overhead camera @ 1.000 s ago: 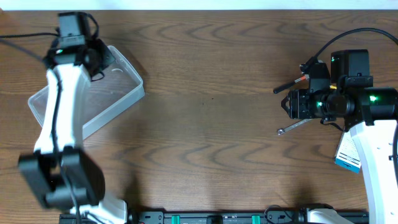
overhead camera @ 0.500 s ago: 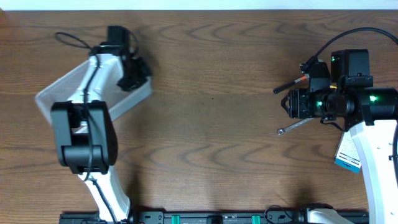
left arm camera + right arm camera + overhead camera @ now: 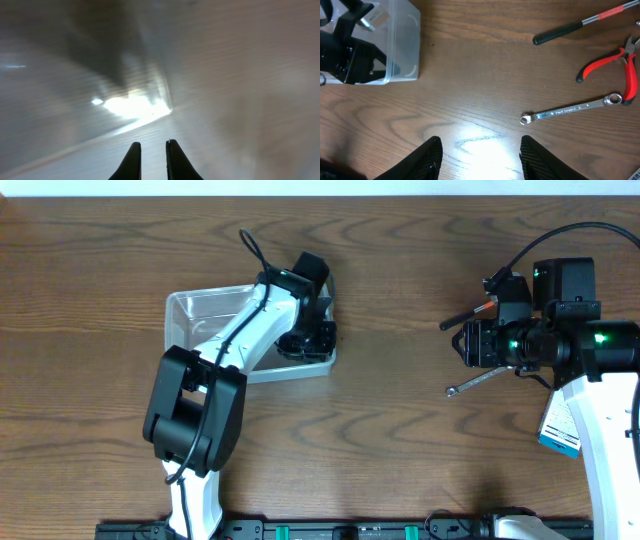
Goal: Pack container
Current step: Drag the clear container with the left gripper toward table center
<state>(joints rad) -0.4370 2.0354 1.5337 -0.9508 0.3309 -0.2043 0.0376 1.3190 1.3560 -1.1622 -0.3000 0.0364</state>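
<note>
**Clear bin at table centre-left, tools clustered on the right**

The clear, see-through plastic rectangular container (image 3: 205, 310) sits on the brown wood-grain table (image 3: 380, 430), left of centre and well clear of every table edge. The left gripper (image 3: 151, 150) is at its right-hand end wall, fingers drawn together to a thin slit and just starting to open. A wide strip of bare wood lies between the bin and the tools.

The right gripper (image 3: 480, 155) hovers over bare table with its fingers spread wide, holding nothing. Just ahead of it lies a silver combination wrench (image 3: 570, 110). Beyond that are red-handled pliers (image 3: 607, 62) and a long black-handled tool with a red band (image 3: 580, 27). The three lie near one another without touching.

The left wrist view is smeared grey plastic and glare, so only the two dark fingertips (image 3: 134, 150) read clearly. From overhead, the left arm covers much of the bin, and the right arm hides the pliers and part of a small white-and-blue box (image 3: 558, 430). In the right wrist view the bin is cut off by the top edge and the pliers by the right edge.
</note>
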